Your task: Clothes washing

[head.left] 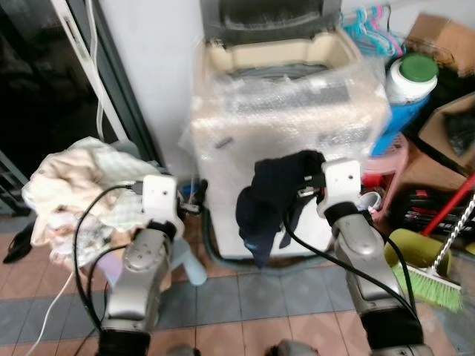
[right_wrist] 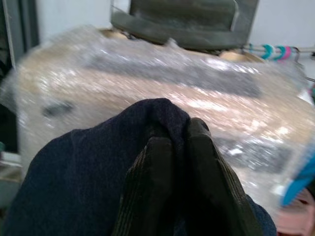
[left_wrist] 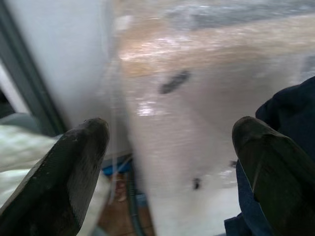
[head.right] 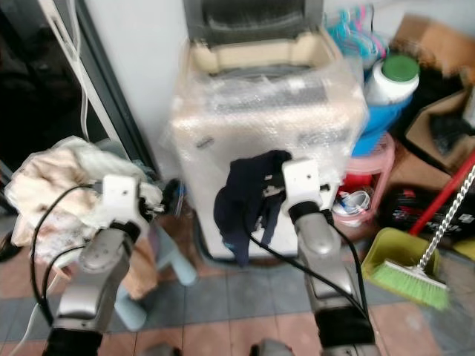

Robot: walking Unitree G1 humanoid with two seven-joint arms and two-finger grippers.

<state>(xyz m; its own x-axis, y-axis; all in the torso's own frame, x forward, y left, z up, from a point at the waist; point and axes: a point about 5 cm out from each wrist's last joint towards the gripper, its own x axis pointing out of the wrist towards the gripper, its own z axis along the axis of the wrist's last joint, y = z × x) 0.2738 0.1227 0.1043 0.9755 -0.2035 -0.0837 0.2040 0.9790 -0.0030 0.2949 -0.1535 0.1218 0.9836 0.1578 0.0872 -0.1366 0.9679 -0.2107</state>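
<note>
Loading step: right gripper [right_wrist: 179, 142] clamped on a dark garment [head.left: 263, 204] before the washer [head.left: 286, 111], to be lifted over its rim ahead; left gripper [left_wrist: 167, 147] spread, empty.

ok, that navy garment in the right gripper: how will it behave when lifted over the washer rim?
The navy garment is probably floppy: it hangs limp in folds below the right gripper, whose fingers are pinched on one bunched fold. It will likely swing and trail, perhaps dragging on the bubble-wrapped washer. It looks light.
</note>
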